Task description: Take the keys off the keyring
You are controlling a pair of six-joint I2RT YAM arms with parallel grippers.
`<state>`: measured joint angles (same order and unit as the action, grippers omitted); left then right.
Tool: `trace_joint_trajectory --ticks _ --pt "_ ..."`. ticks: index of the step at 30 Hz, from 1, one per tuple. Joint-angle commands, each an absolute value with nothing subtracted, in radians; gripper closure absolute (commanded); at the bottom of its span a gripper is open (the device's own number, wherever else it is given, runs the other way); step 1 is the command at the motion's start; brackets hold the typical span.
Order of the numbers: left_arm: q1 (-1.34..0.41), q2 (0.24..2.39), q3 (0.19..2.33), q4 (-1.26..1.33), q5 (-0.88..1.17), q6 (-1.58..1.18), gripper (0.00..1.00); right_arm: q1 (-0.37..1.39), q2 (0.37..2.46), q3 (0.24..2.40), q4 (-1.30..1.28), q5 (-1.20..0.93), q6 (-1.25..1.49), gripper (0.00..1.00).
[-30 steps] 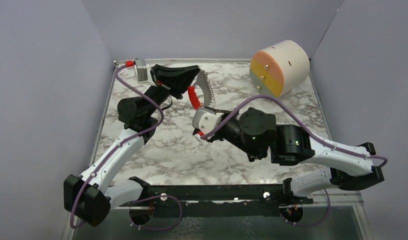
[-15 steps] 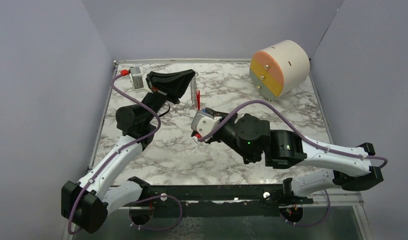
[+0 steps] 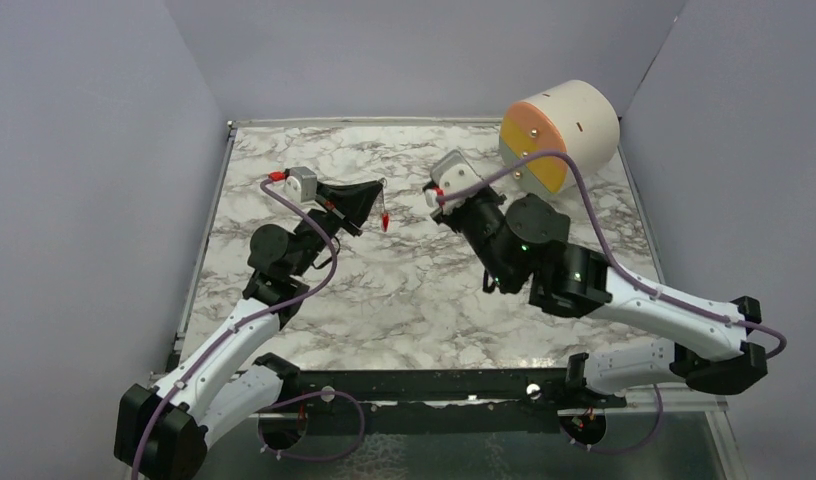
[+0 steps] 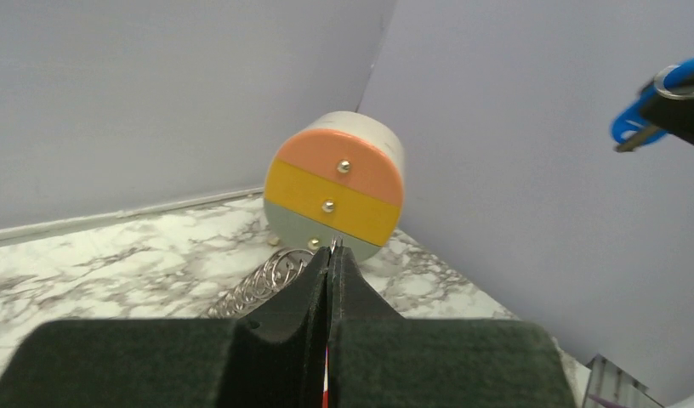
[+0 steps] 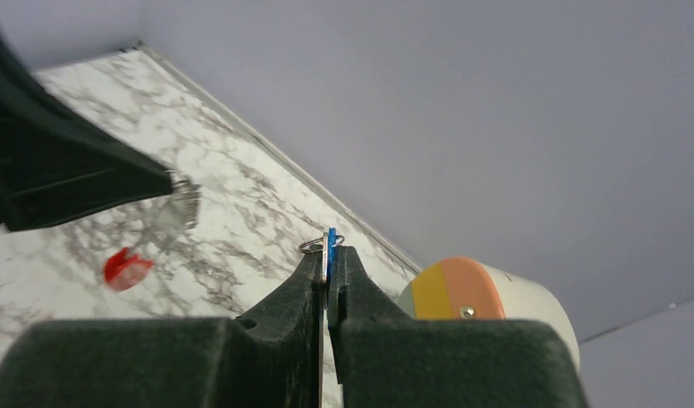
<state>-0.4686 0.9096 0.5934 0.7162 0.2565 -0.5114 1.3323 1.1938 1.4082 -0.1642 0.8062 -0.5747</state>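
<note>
So, left pincer (image 3: 379,187) is clamping the keyring, red part (image 3: 384,220) dangling; right pincer (image 5: 329,255) is pinching the blue-headed key (image 4: 634,121).

One round drawer unit (image 3: 559,135) with three drawers (image 4: 331,202). Left of it are two grippers (image 4: 329,255) (image 5: 329,259), one red keyring (image 3: 384,219) and one blue-headed key (image 5: 330,246). There is also one row of silvery loops on the keyring, too blurred to count.

- keyring (image 5: 127,268): a blurred red smear in the right wrist view. Only a red sliver shows inside the left gripper (image 4: 331,255).
- keyring's loops: blurred, count unreadable; too small in the top view.
- blue-headed key (image 4: 634,119): blurred, cut by the right edge; mostly buried in the right gripper (image 5: 329,259).
</note>
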Motion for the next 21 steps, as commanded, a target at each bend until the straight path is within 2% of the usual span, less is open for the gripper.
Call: trace_joint_trajectory --ticks 1,10,15,21 --pt "-0.471 0.869 0.623 0.591 0.149 -0.389 1.00 1.166 1.291 1.469 -0.178 0.689 -0.452 0.99" --pt "-0.471 1.003 0.671 0.436 0.067 -0.313 1.00 0.880 1.466 1.609 -0.245 0.337 -0.311 0.99" --pt "-0.471 1.041 0.644 0.406 0.003 -0.276 1.00 0.800 1.503 1.540 -0.243 0.237 -0.233 0.99" --pt "-0.471 1.060 0.635 0.386 -0.009 -0.265 1.00 0.785 1.506 1.407 -0.206 0.157 -0.155 0.99"
